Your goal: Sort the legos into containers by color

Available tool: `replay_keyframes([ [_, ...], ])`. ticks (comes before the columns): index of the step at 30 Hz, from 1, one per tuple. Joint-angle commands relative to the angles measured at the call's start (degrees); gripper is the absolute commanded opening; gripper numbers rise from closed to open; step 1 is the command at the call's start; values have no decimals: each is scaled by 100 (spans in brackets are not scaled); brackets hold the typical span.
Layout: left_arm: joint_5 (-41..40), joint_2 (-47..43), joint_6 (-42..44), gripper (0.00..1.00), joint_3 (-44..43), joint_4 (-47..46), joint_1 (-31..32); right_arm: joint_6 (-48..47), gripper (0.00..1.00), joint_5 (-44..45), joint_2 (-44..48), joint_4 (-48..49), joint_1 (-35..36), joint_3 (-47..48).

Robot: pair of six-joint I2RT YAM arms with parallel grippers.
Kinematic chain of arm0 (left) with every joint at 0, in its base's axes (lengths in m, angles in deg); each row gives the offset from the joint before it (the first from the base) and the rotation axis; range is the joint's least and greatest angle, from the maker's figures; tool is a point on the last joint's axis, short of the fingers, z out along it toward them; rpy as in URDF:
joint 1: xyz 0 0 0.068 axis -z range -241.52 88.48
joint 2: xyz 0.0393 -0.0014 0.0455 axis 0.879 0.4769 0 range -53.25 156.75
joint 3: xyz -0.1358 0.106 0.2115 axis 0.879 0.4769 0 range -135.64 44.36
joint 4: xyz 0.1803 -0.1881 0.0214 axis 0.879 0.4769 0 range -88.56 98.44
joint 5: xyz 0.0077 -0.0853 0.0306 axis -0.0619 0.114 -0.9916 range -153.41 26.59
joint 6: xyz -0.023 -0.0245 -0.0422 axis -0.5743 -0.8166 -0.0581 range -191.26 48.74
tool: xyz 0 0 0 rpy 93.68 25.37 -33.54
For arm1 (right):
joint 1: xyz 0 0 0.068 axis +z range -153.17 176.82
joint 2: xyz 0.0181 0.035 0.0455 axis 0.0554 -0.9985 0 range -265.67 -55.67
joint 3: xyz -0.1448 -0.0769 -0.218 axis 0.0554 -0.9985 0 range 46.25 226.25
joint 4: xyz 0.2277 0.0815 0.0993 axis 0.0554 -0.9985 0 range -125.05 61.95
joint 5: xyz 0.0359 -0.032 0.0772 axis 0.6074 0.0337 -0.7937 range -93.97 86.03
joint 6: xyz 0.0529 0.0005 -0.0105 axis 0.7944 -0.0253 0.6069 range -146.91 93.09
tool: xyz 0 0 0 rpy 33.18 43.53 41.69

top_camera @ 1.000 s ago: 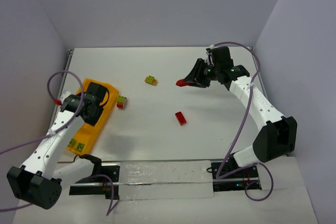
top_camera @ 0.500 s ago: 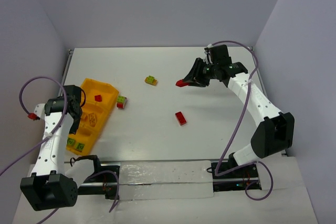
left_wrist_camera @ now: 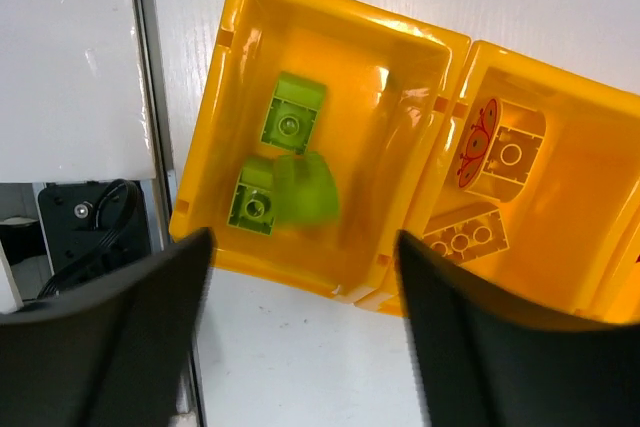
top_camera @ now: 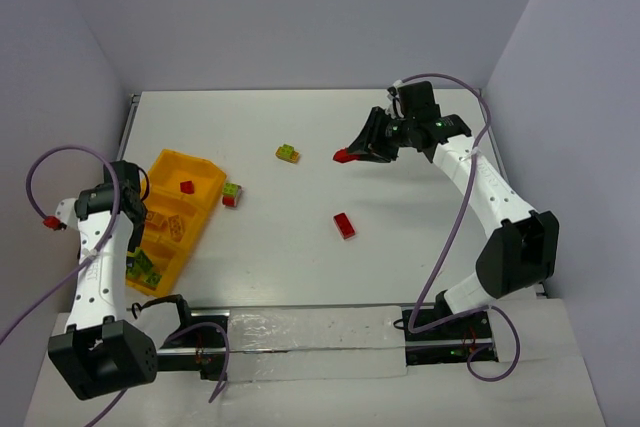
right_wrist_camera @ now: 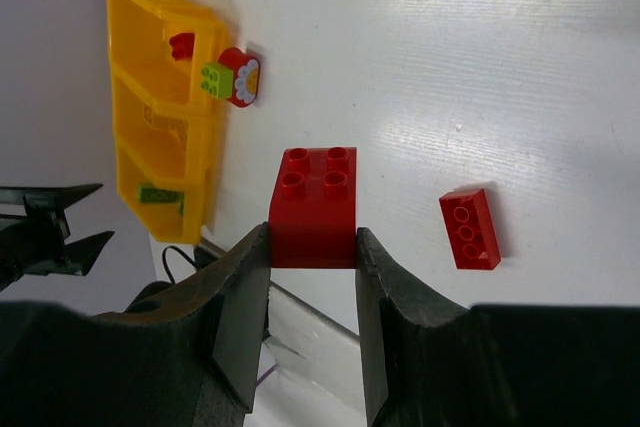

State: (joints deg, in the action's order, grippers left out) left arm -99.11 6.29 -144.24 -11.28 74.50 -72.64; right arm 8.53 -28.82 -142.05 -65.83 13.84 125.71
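The left gripper (left_wrist_camera: 302,239) hangs over the near-end compartment of the orange-yellow tray (left_wrist_camera: 340,7), its jaws wide apart and empty. Below it lie two lime green bricks (left_wrist_camera: 290,117) and a blurred third green brick (left_wrist_camera: 305,187); we cannot tell whether that one is at rest. We would lift this arm straight up, clear of the rim. A green-and-red clump (top_camera: 231,194) sits just beside the tray. A yellow-and-green clump (top_camera: 288,153) and a loose red brick (top_camera: 344,226) lie farther right on the table (top_camera: 280,257). The right gripper (right_wrist_camera: 312,237) is clamped on a red two-by-two brick (right_wrist_camera: 312,197), above the table. We would carry it high to the far compartment, where a lone red brick (top_camera: 186,186) lies, and open only inside its walls.
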Motion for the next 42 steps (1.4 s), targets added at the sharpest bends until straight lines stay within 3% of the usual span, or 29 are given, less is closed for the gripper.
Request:
replay_keyframes([
  [1,46,-13,153,99,-70,-152,-49,-108,0,-125,-37,16,38,167],
  [5,57,-127,182,99,-115,-197,-57,-127,0,-133,-55,34,39,220],
  [8,376,-269,912,99,-226,-688,-66,-531,0,3,-149,-37,312,493],
  [13,1545,-330,2285,99,-691,-1766,-48,-1143,0,7,-413,295,1237,1139],
  [19,2149,180,3098,99,-1582,-1929,-54,-2410,0,542,-1261,530,2595,1966],
  [25,2182,514,3017,99,-2310,-1629,-57,-2595,0,772,-2191,1029,3141,2795],
  [42,2491,876,2244,99,-2347,-1613,-57,-2158,0,797,-4457,2419,3338,4578],
])
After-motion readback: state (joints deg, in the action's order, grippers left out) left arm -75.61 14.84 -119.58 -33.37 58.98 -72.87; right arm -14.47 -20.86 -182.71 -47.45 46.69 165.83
